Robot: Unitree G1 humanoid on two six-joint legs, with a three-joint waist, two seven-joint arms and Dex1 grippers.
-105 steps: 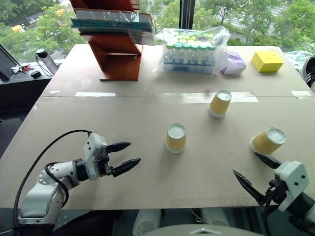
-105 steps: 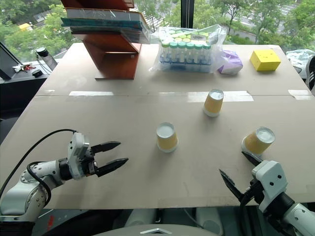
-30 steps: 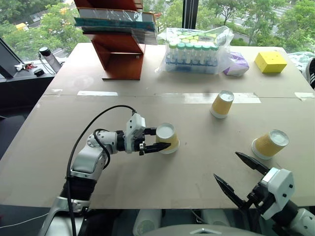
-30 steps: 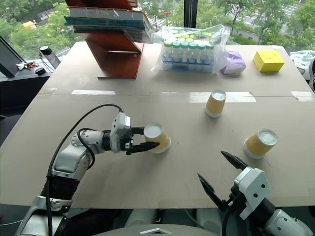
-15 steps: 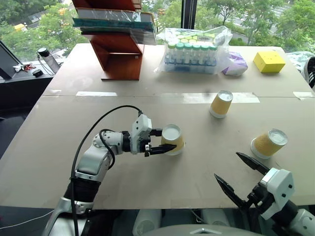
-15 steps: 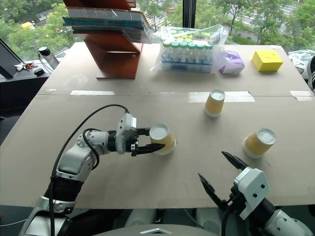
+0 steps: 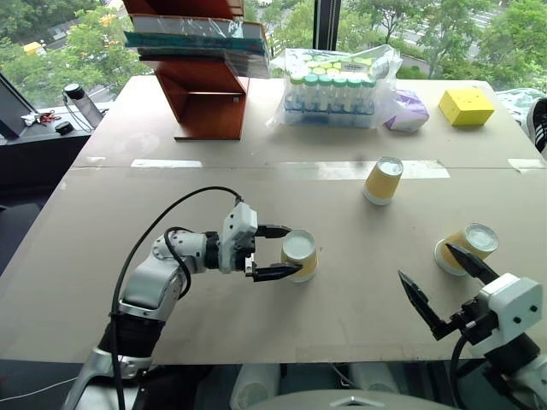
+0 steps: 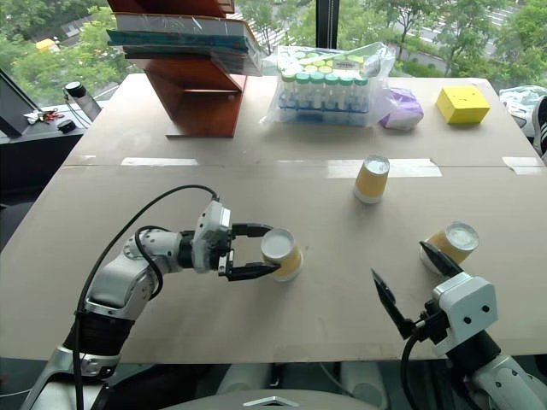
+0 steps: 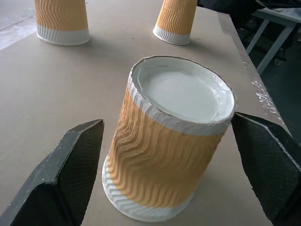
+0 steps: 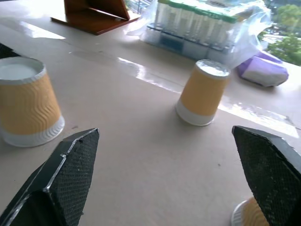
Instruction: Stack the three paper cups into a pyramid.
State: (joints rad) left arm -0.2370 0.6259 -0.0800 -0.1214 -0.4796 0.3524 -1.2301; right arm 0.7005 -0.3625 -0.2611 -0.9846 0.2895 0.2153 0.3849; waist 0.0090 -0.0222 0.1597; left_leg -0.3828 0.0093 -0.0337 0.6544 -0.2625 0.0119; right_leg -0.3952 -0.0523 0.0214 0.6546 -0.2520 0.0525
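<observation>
On table (image 7: 171, 205), three paper cups (image 7: 299, 254) stand inverted, axes near vertical

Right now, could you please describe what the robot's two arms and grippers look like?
The left arm is silver-grey metal with dark joints, and a black cable loops above it to a white wrist block. The left gripper and right gripper each have two pointed black fingers, their inner faces finely cross-hatched. The right gripper sits on a white angular housing.
</observation>
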